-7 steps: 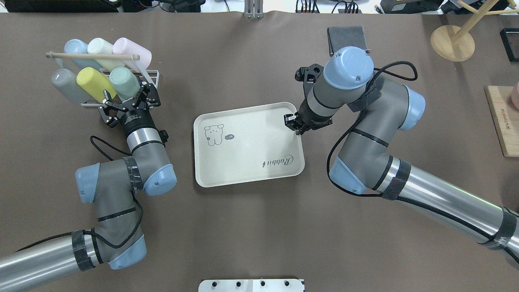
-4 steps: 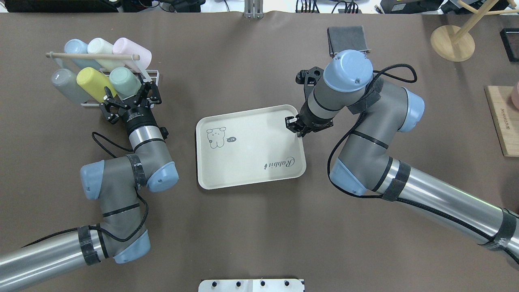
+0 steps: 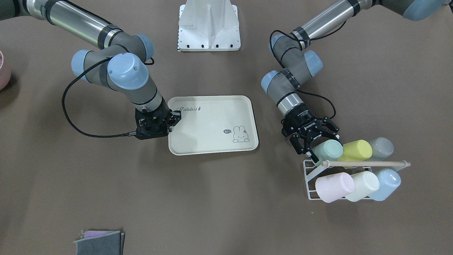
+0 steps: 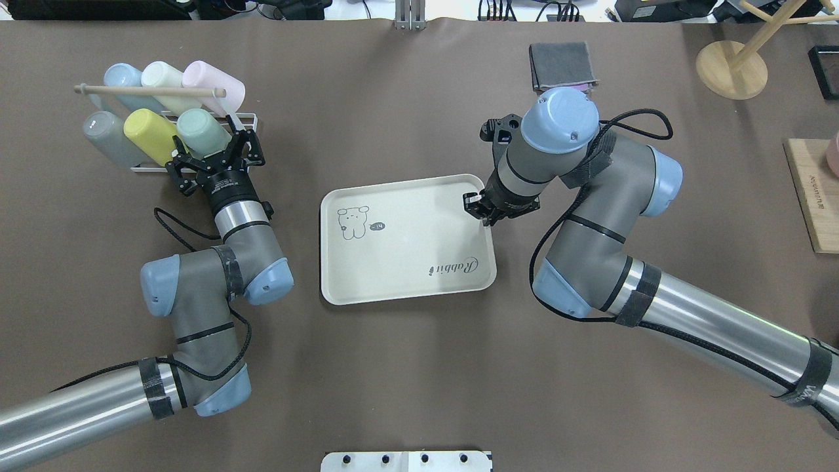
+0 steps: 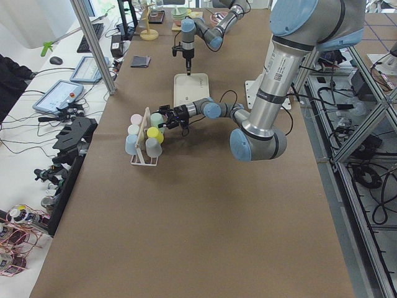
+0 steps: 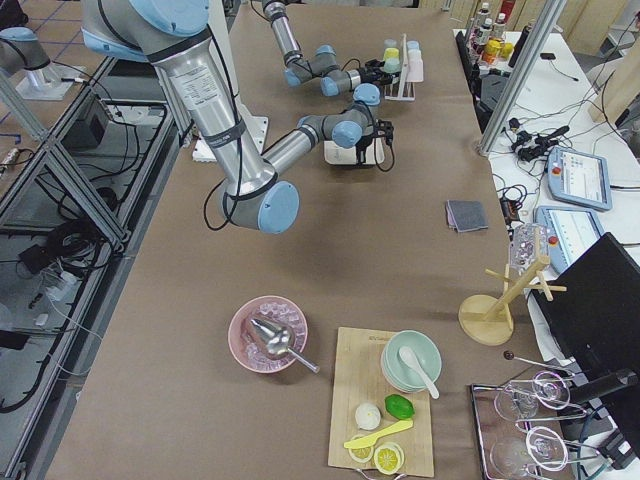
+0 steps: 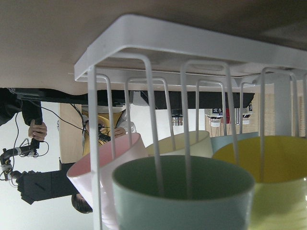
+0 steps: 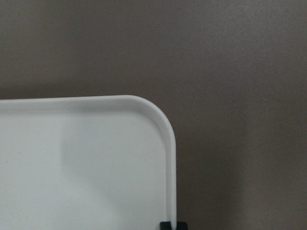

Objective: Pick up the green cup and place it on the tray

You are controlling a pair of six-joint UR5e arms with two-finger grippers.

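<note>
left pincer point(image 4: 211, 143) spread open, wrist level | right pincer point(image 4: 477, 204) clamped, pointing down

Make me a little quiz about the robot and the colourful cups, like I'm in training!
1. True or false: the green cup already stands on the tray.
2. How many cups lie in the white rack? A: four. B: six. C: eight.
3. Fill in: the end effector at the tray's rim belongs to the robot's ____ arm.

Key: 1 false, it lies in the rack; 2 B; 3 right.
</note>
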